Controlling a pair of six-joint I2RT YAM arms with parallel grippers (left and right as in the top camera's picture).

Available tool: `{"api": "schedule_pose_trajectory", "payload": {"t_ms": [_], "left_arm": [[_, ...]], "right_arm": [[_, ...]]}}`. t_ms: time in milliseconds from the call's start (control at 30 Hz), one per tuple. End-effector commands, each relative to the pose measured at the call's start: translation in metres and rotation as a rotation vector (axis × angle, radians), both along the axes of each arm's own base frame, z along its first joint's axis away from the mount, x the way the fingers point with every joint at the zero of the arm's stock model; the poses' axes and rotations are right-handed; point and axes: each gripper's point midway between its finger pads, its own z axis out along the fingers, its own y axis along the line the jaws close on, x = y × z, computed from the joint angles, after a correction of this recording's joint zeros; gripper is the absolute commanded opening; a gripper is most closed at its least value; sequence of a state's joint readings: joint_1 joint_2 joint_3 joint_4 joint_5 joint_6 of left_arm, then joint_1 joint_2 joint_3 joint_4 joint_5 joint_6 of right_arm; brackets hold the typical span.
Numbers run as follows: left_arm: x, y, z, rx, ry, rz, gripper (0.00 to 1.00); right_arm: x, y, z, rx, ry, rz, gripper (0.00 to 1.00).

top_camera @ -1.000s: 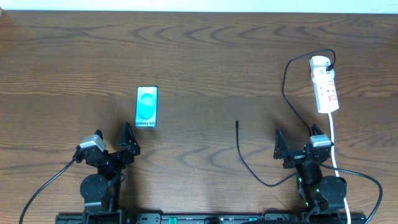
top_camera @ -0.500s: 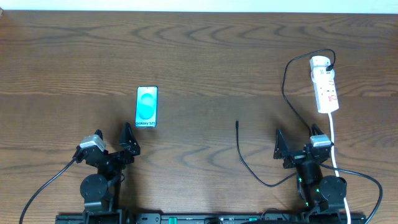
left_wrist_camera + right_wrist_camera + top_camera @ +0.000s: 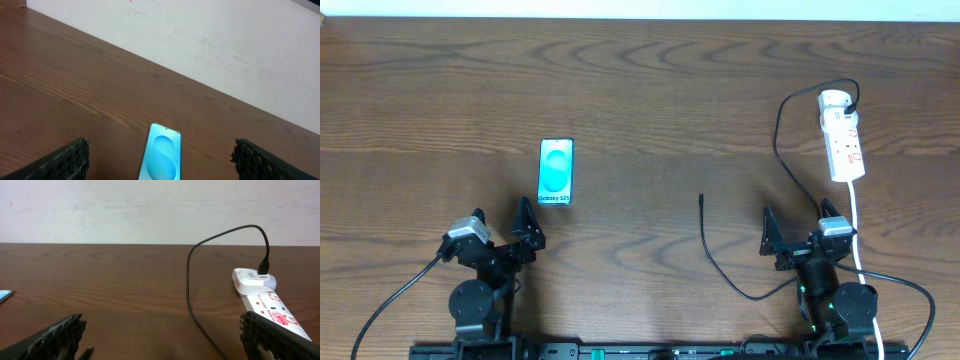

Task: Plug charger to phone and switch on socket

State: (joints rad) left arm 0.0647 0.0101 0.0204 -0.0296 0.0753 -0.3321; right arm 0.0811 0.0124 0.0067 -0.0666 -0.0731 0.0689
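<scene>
Overhead first: the phone [image 3: 556, 172] lay flat and screen-up on the table [image 3: 640, 80], left of centre and just beyond the left gripper [image 3: 498, 235]. Its bottom end faced the near side, which I'd judge handy for plugging in. The charger [image 3: 702, 215] had its slim tip loose in the middle. It looped near the right gripper [image 3: 800, 240], then ran to the far right, where its plug sat in the far end of the socket [image 3: 845, 145]. Both grippers hung well above the table at the near edge, jaws spread wide, gripping nothing.

Left wrist view: the fingers [image 3: 70, 160] stood far apart and bare, with the phone framed between them a little farther out, untouched.

Right wrist view: the fingers [image 3: 62, 332] were equally wide and empty. The socket lay ahead on the right with the cable arching out of it, and I couldn't tell the switch positions.
</scene>
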Motion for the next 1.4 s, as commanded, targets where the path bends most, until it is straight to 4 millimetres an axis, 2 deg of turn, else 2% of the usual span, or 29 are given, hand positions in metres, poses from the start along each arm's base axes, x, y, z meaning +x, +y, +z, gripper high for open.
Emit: {"api": "schedule_pose_trajectory", "payload": {"t_ms": [0,567,633,733,900,1000,1033,1100,1133,1267,1367], "left_arm": [[-0.001,-0.002,-0.015,0.013,0.047,-0.012,0.92],[0.0,-0.003,-0.011,0.014,0.027,-0.023,0.92],[0.001,-0.011,0.002,0.032,-0.017,-0.067,0.92],[-0.002,-0.011,0.025,0.05,-0.051,-0.071,0.92],[0.002,-0.011,0.072,0.151,0.022,-0.085,0.92],[0.018,-0.011,0.105,0.159,0.101,-0.099,0.92],[0.031,-0.012,0.122,0.153,0.164,-0.116,0.92],[0.046,-0.015,0.138,0.137,0.246,-0.146,0.92],[0.061,-0.017,0.149,0.119,0.339,-0.17,0.92],[0.083,-0.016,0.16,0.102,0.564,-0.194,0.92],[0.097,-0.015,0.152,0.079,0.709,-0.204,0.92]], "right_arm": [[0.0,0.0,0.0,0.012,0.001,-0.005,0.99],[0.0,0.0,0.0,0.012,0.001,-0.005,0.99],[0.0,0.0,0.0,0.012,0.001,-0.005,0.99],[0.0,0.0,0.0,0.012,0.001,-0.005,0.99],[0.0,0.0,0.0,0.012,0.001,-0.005,0.99],[0.0,0.0,0.0,0.012,0.001,-0.005,0.99],[0.0,0.0,0.0,0.012,0.001,-0.005,0.99],[0.0,0.0,0.0,0.012,0.001,-0.005,0.99],[0.0,0.0,0.0,0.012,0.001,-0.005,0.99],[0.0,0.0,0.0,0.012,0.001,-0.005,0.99],[0.0,0.0,0.0,0.012,0.001,-0.005,0.99]]}}
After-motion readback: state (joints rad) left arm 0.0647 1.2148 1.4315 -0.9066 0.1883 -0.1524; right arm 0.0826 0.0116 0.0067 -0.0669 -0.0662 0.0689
